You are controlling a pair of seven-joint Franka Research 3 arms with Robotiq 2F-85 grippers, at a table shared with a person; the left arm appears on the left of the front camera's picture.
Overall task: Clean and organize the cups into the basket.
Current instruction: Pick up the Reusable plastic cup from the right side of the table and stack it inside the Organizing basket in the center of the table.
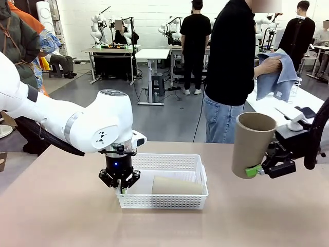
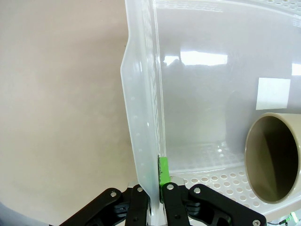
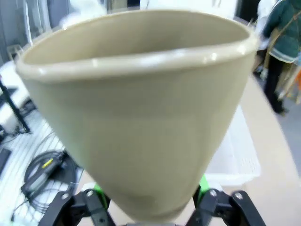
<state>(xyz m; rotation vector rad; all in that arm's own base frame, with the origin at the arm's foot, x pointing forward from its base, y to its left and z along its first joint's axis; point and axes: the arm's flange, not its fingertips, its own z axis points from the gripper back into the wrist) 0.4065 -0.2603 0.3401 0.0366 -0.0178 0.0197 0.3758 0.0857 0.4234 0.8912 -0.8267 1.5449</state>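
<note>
Table [image 1: 56, 216] pale and bare left of the basket [image 1: 169, 158]. Left hand [image 1: 119, 182] at the basket's near-left corner, pointing straight down from its white arm. Clamps the basket's left wall, jaws squeezed fully together on the thin plastic. From the left wrist camera: left hand [image 2: 157, 181] astride that wall [image 2: 141, 117], one green pad [image 2: 163, 169] pressed flat against the wall's inner face.

Inside the basket, toward its right end: tan cup [image 1: 177, 185] on its side on the basket floor. Lies lengthwise along the basket, open mouth [image 2: 275, 165] turned toward the basket's left end.

Beyond the basket's far-right corner, past the table edge: person [image 1: 234, 62] standing, blue cloth [image 1: 280, 77] held up in one hand [image 1: 270, 66].

Right of the basket, well apart from it and raised off the table: second tan cup [image 1: 252, 144], mouth up, leaning slightly. Right hand [image 1: 259, 170] reaching in from the side away from the basket. Grips the cup's narrow lower end, jaws spread partway around it, green pad visible against the cup near its base. From the right wrist camera: same cup [image 3: 141, 127] looming close, green pads [image 3: 202, 186] on either side of its base, white lattice of the basket [image 3: 235, 150] beyond and below it.
</note>
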